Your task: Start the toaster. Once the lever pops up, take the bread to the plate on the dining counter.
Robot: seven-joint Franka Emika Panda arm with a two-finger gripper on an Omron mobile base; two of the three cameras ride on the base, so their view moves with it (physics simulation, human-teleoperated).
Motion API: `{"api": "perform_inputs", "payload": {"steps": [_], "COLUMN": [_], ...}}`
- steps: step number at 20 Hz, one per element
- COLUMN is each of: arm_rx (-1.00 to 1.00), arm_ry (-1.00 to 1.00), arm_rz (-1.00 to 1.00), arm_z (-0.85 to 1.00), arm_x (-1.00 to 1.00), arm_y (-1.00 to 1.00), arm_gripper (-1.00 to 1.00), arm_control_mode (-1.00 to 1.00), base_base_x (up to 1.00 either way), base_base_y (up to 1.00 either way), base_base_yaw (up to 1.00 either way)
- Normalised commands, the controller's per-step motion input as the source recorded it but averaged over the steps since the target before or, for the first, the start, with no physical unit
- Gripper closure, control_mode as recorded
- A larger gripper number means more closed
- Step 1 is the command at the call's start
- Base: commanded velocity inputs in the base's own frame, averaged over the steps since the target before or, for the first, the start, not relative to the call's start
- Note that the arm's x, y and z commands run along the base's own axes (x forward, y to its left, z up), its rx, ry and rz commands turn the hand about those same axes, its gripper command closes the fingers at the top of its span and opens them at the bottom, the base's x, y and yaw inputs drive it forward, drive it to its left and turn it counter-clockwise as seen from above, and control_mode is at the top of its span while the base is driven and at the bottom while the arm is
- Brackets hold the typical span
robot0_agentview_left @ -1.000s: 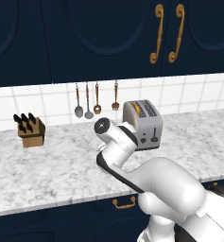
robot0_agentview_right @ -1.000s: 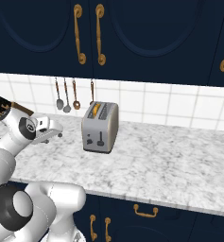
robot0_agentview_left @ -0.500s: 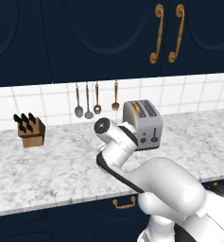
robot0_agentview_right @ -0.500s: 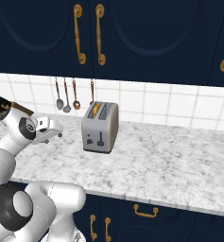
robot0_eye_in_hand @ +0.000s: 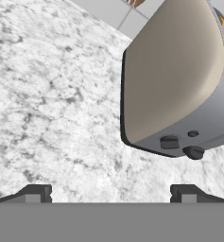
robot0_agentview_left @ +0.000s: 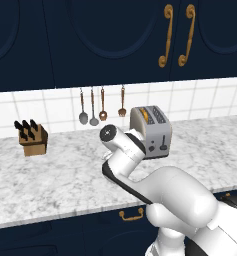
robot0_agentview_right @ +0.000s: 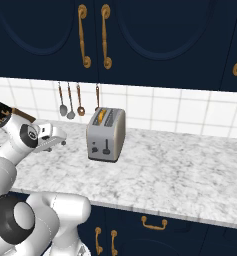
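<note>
Gripper (robot0_eye_in_hand: 110,194) jaws spread wide, empty, beside toaster (robot0_agentview_right: 106,134), clear of lever (robot0_agentview_right: 106,146). Risk: side approach shoves toaster, missing lever.

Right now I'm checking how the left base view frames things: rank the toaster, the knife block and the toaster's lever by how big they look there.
1. toaster, clearly largest.
2. knife block, smaller, at a similar depth near the wall.
3. lever, a tiny dark handle on the toaster's end face.
</note>
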Motion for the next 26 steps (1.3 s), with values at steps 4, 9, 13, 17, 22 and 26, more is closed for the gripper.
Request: {"api": "perform_inputs", "payload": {"steps": [4,9,13,17,22,26], "arm_rx": [0.00,0.00,0.00,0.00,0.00,0.00], "arm_ry": [0.00,0.00,0.00,0.00,0.00,0.00], "arm_rz": [0.00,0.00,0.00,0.00,0.00,0.00], "arm_z": [0.00,0.00,0.00,0.00,0.00,0.00], "arm_x": [0.00,0.00,0.00,0.00,0.00,0.00], "arm_y": [0.00,0.00,0.00,0.00,0.00,0.00], "arm_gripper": [-1.00,-1.00,-1.00,-1.00,-1.00,-1.00], "arm_control_mode": [-1.00,-1.00,-1.00,-1.00,-1.00,-1.00], "base_base_x": [0.00,0.00,0.00,0.00,0.00,0.00], "base_base_y": [0.00,0.00,0.00,0.00,0.00,0.00], "base_base_yaw": [0.00,0.00,0.00,0.00,0.00,0.00]}}
